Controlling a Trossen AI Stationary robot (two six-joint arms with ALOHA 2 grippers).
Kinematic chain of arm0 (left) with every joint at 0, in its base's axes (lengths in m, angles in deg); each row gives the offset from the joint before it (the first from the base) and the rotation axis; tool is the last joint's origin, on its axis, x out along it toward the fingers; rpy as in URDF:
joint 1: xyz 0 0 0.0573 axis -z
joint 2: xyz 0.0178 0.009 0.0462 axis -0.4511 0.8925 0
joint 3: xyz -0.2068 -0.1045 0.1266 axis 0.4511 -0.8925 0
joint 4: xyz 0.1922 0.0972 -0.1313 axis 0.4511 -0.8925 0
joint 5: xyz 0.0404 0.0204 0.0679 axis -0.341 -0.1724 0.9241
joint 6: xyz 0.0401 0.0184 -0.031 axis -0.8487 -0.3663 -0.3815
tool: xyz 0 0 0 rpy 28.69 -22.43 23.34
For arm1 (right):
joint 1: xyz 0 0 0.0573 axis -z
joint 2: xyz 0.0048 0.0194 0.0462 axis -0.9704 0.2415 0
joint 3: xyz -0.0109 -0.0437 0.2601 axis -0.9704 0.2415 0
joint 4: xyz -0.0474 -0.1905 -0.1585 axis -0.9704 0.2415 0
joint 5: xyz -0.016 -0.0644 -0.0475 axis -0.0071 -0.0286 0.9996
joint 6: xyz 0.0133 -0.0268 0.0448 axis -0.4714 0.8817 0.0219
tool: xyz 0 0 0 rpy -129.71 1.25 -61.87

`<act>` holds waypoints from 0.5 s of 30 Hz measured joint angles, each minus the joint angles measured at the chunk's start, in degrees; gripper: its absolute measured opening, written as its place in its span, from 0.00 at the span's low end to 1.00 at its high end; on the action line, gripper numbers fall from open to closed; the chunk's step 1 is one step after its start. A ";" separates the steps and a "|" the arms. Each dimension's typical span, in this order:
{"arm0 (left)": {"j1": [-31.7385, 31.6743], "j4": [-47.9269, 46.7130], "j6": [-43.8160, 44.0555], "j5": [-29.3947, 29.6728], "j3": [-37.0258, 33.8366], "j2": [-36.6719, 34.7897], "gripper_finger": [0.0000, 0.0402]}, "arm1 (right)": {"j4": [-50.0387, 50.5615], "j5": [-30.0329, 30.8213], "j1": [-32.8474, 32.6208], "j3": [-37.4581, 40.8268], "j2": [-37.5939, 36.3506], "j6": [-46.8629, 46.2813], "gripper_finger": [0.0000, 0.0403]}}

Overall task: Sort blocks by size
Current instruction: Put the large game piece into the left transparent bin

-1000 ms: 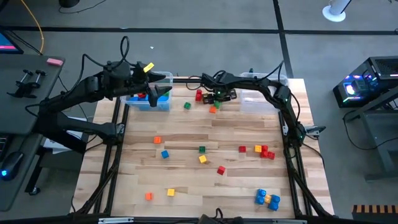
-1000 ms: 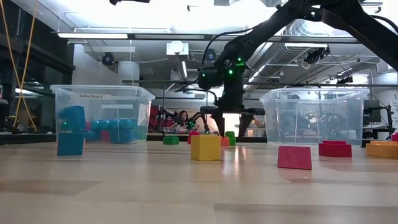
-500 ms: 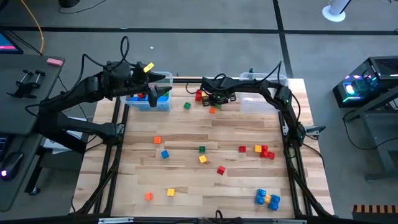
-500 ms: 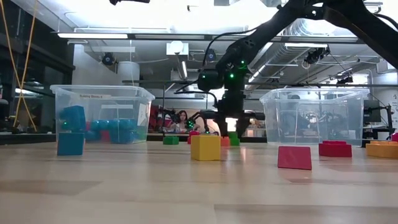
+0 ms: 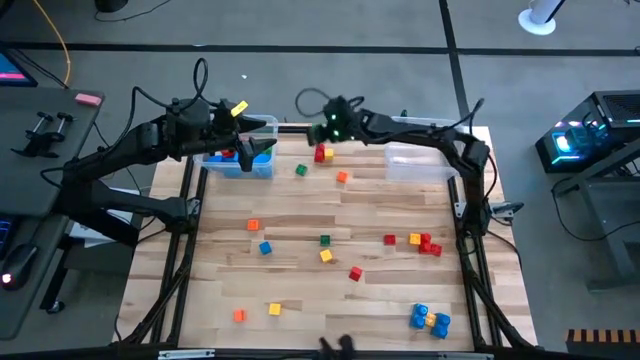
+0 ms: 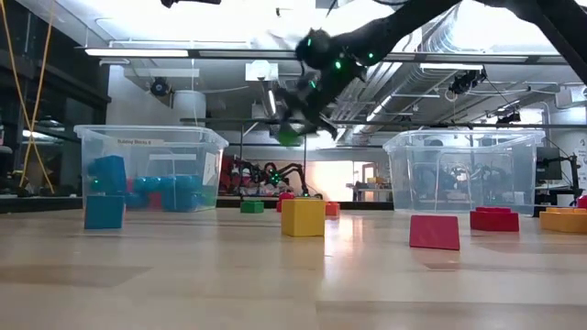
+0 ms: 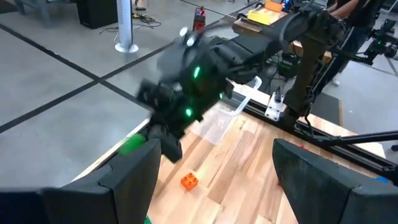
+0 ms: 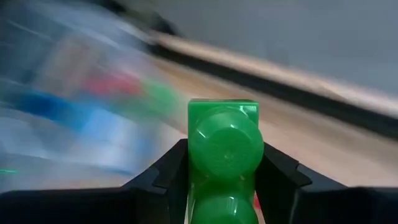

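**Right fingers clamped on green brick, raised over the far edge of the bench**

1. Right gripper [image 5: 331, 131]: raised above the wooden bench [image 5: 300, 205] near its 12 o'clock edge, between the two clear plastic bins. In the right wrist view its two dark fingers [image 8: 168, 177] are closed against both sides of an oblong green plastic brick [image 8: 224, 155]; the brick sits between them, studs toward the camera, standing out beyond the fingertips. In the low view the gripper is well above the bench surface with a green blur at its tip [image 6: 290, 137].

2. Left gripper [image 5: 262, 148]: held over the clear plastic bin with blue and red bricks [image 5: 238, 163], at the bench's 11 o'clock corner. In the left wrist view its fingers [image 7: 130, 174] stand wide apart with nothing between them.

3. Second clear plastic bin [image 5: 415, 165]: at about 1 o'clock on the bench, just beside the right arm.

4. Loose bricks on the bench:
- red brick [image 5: 321, 154], small green cube [image 5: 300, 170] and small orange cube [image 5: 342, 177], lying near the 12 o'clock edge, below the right gripper.
- orange, blue, green, yellow and red pieces scattered around the centre [image 5: 325, 255].
- yellow and red group at 3 o'clock [image 5: 426, 243].
- blue and yellow cluster at 5 o'clock [image 5: 430, 319].
- orange and yellow cubes at 7 o'clock [image 5: 274, 310].
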 joint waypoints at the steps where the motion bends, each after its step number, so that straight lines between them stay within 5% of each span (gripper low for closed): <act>1: -0.01 0.02 0.20 -0.01 0.00 0.00 0.74 | -4.68 -2.43 -0.19 -0.09 -0.01 -0.36 0.34; 15: -0.04 3.12 0.35 -0.23 0.04 0.02 0.74 | -29.79 -6.97 -5.32 0.00 5.80 -8.99 0.34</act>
